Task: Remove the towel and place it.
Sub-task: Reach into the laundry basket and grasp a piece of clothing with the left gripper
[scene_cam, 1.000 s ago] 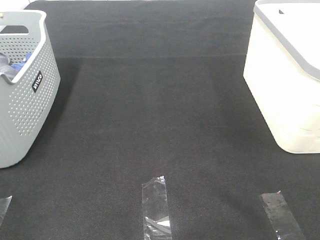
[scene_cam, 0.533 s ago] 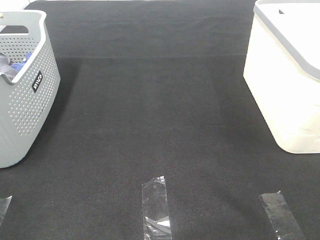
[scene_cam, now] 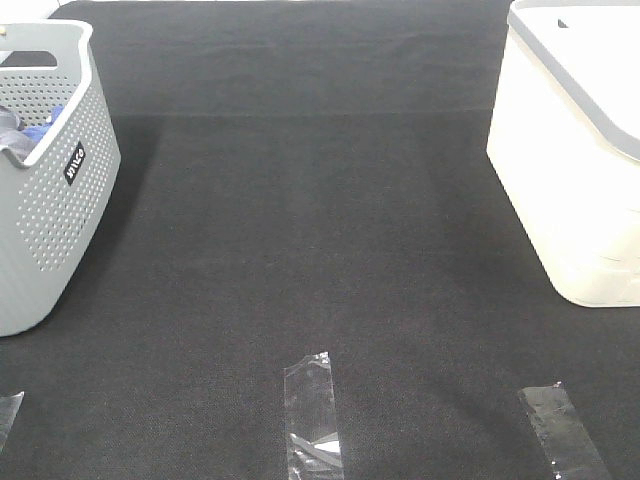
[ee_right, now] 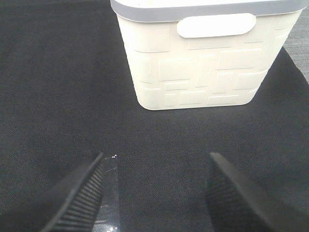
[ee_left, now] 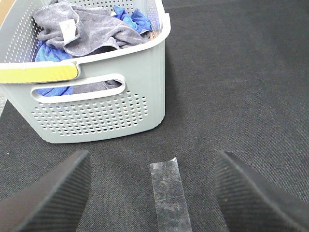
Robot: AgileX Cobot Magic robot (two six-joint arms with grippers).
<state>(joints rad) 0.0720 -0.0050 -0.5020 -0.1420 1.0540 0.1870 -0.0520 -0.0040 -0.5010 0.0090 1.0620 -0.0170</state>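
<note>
The grey-blue towel (ee_left: 89,30) lies crumpled on top in the grey perforated basket (ee_left: 101,113), over a bright blue cloth (ee_left: 133,17). In the high view the basket (scene_cam: 55,190) stands at the left edge and only a bit of cloth shows in it. My left gripper (ee_left: 152,193) is open and empty, high over the black mat, a short way in front of the basket. My right gripper (ee_right: 157,193) is open and empty, facing the cream basket (ee_right: 200,58). Neither gripper shows in the high view.
The cream basket (scene_cam: 575,150) stands at the right edge of the black mat (scene_cam: 320,230). Clear tape strips (scene_cam: 312,410) lie near the mat's front edge, one (ee_left: 168,193) seen between the left fingers. A yellow strip (ee_left: 38,73) marks the grey basket's rim.
</note>
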